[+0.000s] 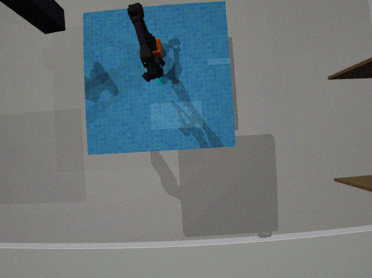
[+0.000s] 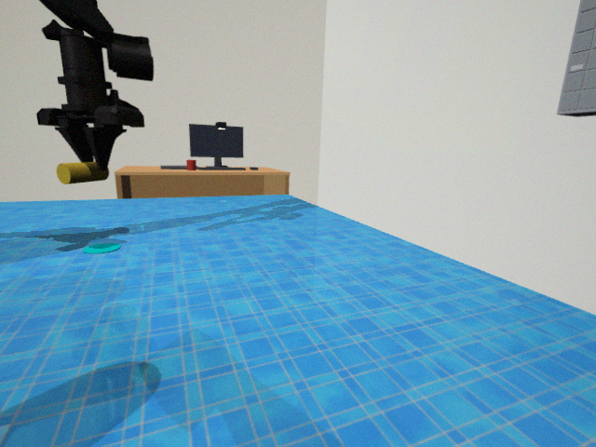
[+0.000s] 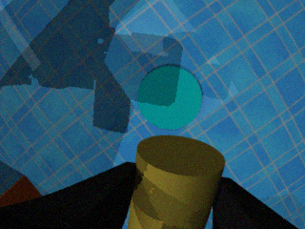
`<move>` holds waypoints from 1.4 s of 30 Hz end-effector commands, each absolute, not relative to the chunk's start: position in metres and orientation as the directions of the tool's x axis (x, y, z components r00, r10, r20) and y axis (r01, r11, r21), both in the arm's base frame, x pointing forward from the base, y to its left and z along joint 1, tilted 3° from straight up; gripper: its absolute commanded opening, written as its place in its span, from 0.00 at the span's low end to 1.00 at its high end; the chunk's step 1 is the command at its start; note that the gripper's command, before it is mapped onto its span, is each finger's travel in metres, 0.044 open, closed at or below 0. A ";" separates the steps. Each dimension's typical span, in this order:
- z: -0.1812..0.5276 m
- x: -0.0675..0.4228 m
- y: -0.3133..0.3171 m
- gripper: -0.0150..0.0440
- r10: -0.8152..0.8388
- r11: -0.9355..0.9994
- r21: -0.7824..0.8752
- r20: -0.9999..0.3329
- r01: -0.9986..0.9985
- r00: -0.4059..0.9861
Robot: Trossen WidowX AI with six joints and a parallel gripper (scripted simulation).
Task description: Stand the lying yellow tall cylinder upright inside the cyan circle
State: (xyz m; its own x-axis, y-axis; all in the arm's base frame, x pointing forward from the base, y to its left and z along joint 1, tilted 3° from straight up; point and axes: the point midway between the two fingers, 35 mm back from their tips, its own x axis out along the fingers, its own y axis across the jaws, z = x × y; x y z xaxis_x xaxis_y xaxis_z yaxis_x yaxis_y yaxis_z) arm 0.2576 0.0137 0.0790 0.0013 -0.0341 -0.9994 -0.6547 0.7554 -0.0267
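The yellow cylinder lies nearly level in the air, well above the table, in the exterior view. My gripper points down and is shut on the cylinder near one end, with a finger on each side. The cylinder's other end sticks out to the left in that view. The cyan circle lies flat on the table, partly in shadow. It shows just beyond the cylinder's end in the wrist view. In the top view the arm hides the cylinder.
The blue table top carries the arm's orange base. Shadows of the arm cross the table. A wooden desk with a monitor and a red cup stands beyond the table.
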 end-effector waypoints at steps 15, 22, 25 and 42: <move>0.066 0.258 0.021 0.43 0.057 0.776 0.023 -0.998 -0.630 0.034; 0.060 0.261 0.021 0.43 0.105 0.786 0.046 -0.993 -0.617 0.059; 0.057 0.262 0.021 0.43 0.124 0.789 0.055 -0.990 -0.612 0.071; 0.045 0.269 0.020 0.43 0.230 0.803 0.104 -0.963 -0.587 0.143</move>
